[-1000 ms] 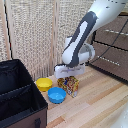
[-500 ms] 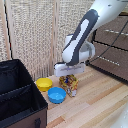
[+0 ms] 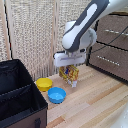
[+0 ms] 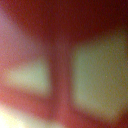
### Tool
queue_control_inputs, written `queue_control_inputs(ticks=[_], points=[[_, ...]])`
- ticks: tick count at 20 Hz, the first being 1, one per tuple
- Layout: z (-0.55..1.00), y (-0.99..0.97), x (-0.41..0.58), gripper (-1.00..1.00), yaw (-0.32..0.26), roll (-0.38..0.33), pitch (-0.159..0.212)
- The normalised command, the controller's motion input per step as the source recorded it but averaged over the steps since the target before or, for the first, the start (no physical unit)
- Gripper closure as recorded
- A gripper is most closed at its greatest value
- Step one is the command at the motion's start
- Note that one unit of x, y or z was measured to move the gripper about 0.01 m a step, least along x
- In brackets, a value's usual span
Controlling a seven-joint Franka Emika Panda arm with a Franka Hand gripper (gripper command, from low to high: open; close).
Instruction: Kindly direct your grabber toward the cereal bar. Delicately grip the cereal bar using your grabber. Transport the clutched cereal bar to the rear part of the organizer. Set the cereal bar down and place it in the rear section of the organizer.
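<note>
The cereal bar is an orange-yellow printed packet held upright above the wooden table, just to the exterior view's right of the bowls. My grabber has closed on it and lifted it. The white wrist sits right on top of the packet and the fingers reach down along it. A pale fingertip shows near the packet's lower edge. The fingers are mostly hidden, but they grip the packet. The wrist view is only a red and pale blur. The black organizer, with its divider, stands at the exterior view's lower left.
A yellow bowl and a blue bowl lie between the organizer and the packet. A brown drawer cabinet stands at the exterior view's right. A wicker screen closes the back.
The arm and the packet have risen across the frames. A lift of the packet shows.
</note>
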Motion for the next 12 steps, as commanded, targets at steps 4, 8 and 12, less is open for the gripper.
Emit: queue_control_inputs(ticks=[4,8,12], points=[[0.73,0.10,0.618,1.00,0.000,-0.010,0.125],[0.70,0.12,0.580,1.00,0.000,-0.017,0.113],[0.73,0.22,0.480,1.00,-0.013,-0.035,0.099]])
